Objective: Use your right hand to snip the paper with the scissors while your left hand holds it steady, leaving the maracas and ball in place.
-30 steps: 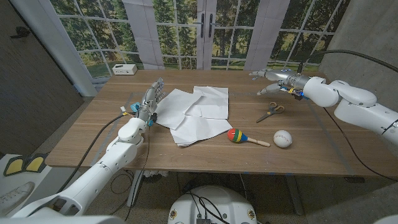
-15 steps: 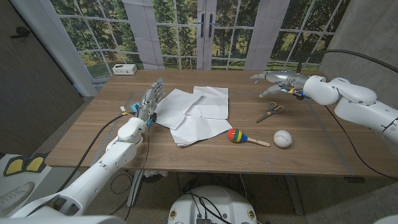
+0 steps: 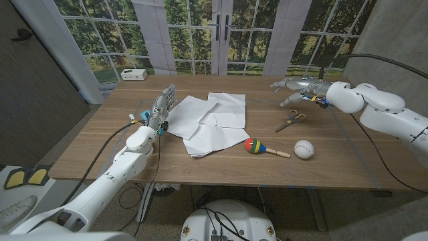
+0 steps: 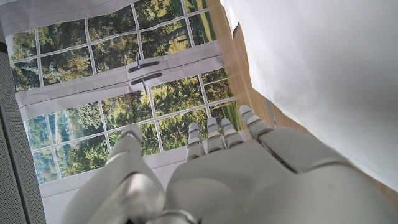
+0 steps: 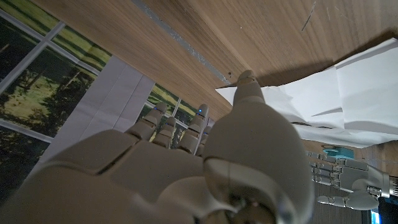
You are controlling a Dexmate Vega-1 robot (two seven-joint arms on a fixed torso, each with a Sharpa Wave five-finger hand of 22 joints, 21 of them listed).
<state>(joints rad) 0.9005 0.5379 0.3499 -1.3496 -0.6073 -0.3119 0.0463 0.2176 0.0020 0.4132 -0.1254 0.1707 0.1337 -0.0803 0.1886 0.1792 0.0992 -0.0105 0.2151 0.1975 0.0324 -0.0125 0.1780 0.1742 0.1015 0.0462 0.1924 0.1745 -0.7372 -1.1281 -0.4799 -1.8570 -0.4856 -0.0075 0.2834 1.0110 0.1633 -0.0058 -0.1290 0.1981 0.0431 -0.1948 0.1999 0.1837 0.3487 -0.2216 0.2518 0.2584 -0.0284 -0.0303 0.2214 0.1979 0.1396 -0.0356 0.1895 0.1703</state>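
Right hand [image 3: 291, 89] hovers upper right of the head view, above the scissors [image 3: 291, 120], fingers spread, holding nothing; it's dipped a touch lower vs. a sec ago. Left hand [image 3: 162, 105] stands on edge w/ fingers pointing level toward the back of the table, at the left edge of the paper [image 3: 210, 122], gripping nothing; unchanged. Can't tell if it touches the sheet. Right wrist view adds what the head cam misses: the paper's [image 5: 348, 93] crumpled folds and the left hand [image 5: 348, 183] seen low right across the table [image 5: 249, 31]. Left wrist view shows its own hand's [image 4: 249, 180] back beside the paper [image 4: 323, 68]. Maraca [image 3: 262, 148] and ball [image 3: 304, 149] sit centre-right, below the scissors, well apart from both hands.
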